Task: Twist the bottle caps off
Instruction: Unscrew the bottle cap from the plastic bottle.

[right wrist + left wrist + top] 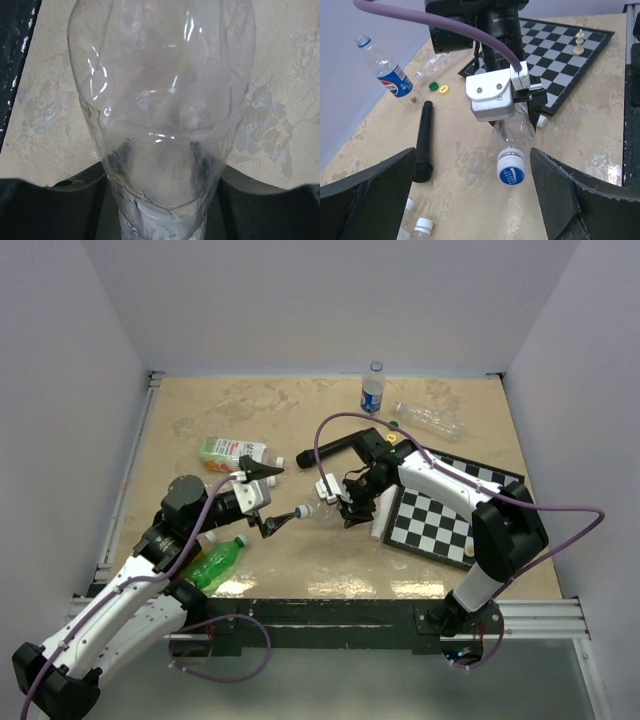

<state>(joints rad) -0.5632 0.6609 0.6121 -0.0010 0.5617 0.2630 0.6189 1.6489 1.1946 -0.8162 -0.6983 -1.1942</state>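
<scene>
Clear crinkled plastic is filling the right wrist view, where the right gripper (346,507) is clamping a clear bottle (516,131) near the middle of the overhead frame. Its blue-and-white cap (511,173) is pointing toward the left gripper (273,498), which is gaping wide, the cap still outside its fingers. Loose green and yellow caps (439,88) are lying on the table (470,200) toward the back, right of the middle.

Chessboard (440,525), labelled plastic bottle, black microphone (423,142), white chess piece (578,41).
</scene>
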